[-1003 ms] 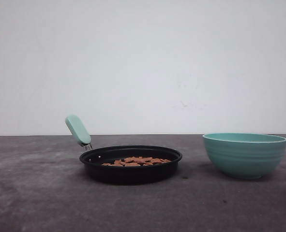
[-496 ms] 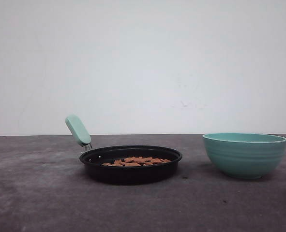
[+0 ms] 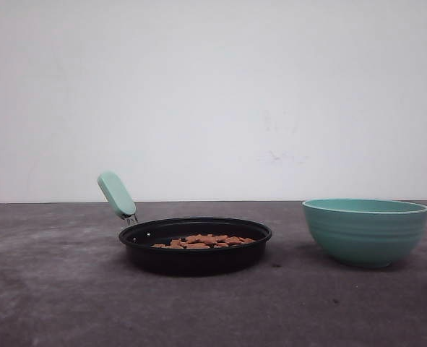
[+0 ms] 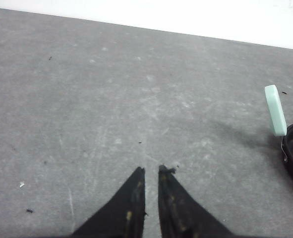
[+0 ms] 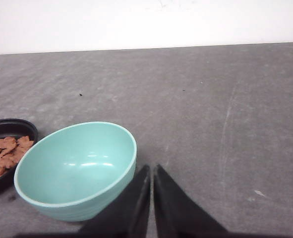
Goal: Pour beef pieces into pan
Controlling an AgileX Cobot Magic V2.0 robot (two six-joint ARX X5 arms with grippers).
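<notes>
The black pan (image 3: 195, 258) with its mint-green handle (image 3: 117, 194) sits left of centre on the table. The beef pieces (image 3: 202, 241) lie in a low reddish-brown heap inside it. In the left wrist view, my left gripper (image 4: 151, 170) hovers over bare table with its fingers nearly together and nothing between them; the pan's handle (image 4: 275, 110) is off to one side. My right gripper (image 5: 151, 167) is shut and empty, just beside the teal bowl (image 5: 77, 168), whose inside is bare. The pan's edge (image 5: 7, 126) and some beef pieces (image 5: 5, 151) show beyond the bowl.
The teal ribbed bowl (image 3: 365, 231) stands upright to the right of the pan, with a gap between them. A white wall closes off the back of the grey table (image 3: 54, 289).
</notes>
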